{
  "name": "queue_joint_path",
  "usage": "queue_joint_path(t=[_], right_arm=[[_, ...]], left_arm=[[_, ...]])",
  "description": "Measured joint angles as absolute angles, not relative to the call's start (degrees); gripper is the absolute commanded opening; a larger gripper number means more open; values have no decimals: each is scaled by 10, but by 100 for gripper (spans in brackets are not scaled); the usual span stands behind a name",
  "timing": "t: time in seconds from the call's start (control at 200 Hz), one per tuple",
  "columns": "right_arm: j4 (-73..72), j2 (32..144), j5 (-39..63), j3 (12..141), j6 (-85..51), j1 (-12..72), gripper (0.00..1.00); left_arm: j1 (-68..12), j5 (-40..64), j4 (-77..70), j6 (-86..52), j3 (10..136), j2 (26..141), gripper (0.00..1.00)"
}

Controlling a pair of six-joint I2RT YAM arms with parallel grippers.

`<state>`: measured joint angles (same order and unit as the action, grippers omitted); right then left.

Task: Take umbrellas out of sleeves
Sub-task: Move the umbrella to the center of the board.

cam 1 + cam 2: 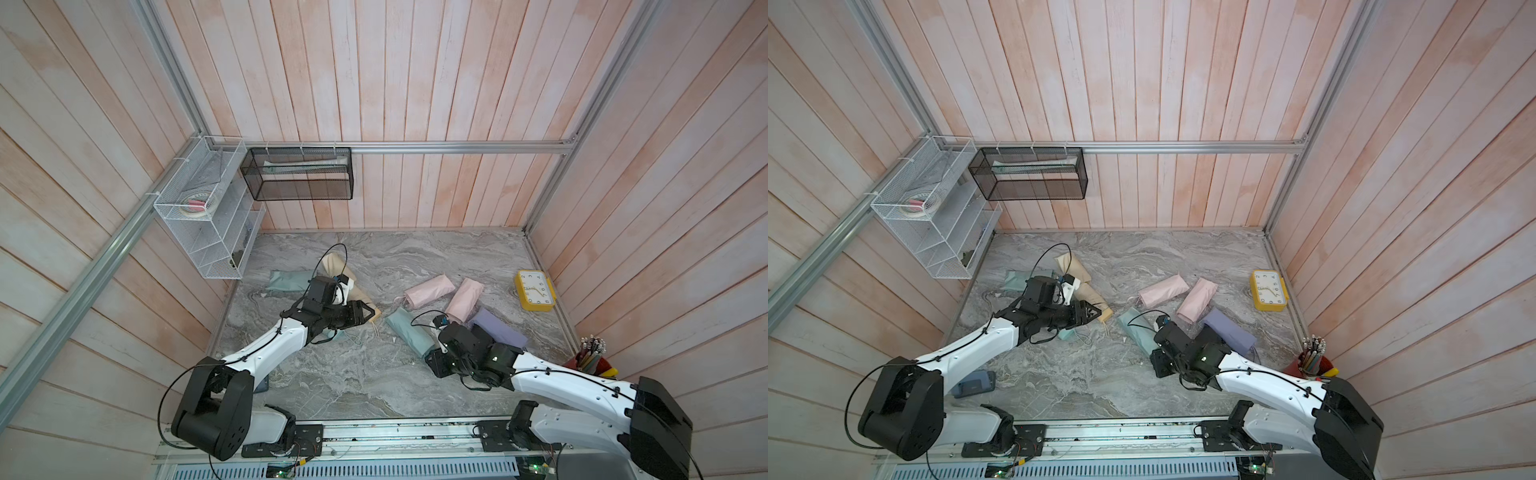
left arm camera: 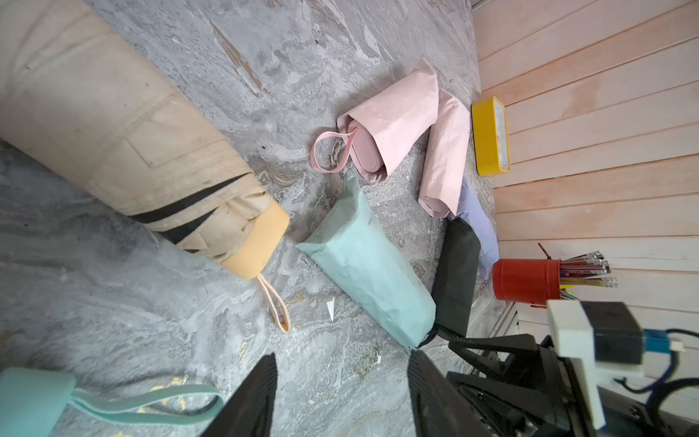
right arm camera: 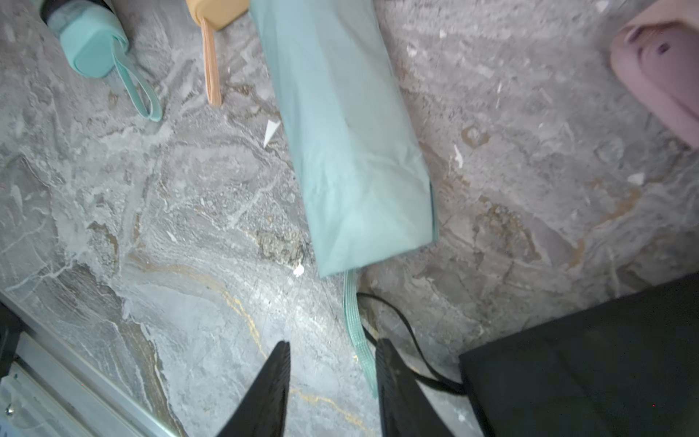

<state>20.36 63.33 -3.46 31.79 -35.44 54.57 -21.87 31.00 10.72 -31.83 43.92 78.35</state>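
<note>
Mint sleeve (image 3: 348, 132), umbrella likely inside, lies left of yellow clock (image 1: 535, 290). Soft, slippery, light: you pinch wrist cord (image 3: 355, 329), pin sleeve. Right gripper (image 3: 334, 342) half parted astride cord, gripping nothing; left gripper (image 2: 342, 353) spread, empty.

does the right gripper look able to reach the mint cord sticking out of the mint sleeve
Probably yes: the right gripper stands open around the mint cord, nothing covering it; a black cord lies close beside.

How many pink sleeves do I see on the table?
2. One pink sleeve lies left of the yellow clock, handle showing at its mouth; the second pink sleeve lies between them. Arms may hide more.
</note>
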Motion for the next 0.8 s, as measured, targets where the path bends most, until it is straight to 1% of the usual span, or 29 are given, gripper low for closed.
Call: queue_joint_path(t=[0.295, 0.8], right_arm=[[190, 669, -37, 289, -395, 566, 35], [177, 686, -40, 285, -407, 570, 35]], left_arm=[[-226, 308, 105, -326, 439, 783, 58], [-229, 300, 105, -326, 439, 783, 58]])
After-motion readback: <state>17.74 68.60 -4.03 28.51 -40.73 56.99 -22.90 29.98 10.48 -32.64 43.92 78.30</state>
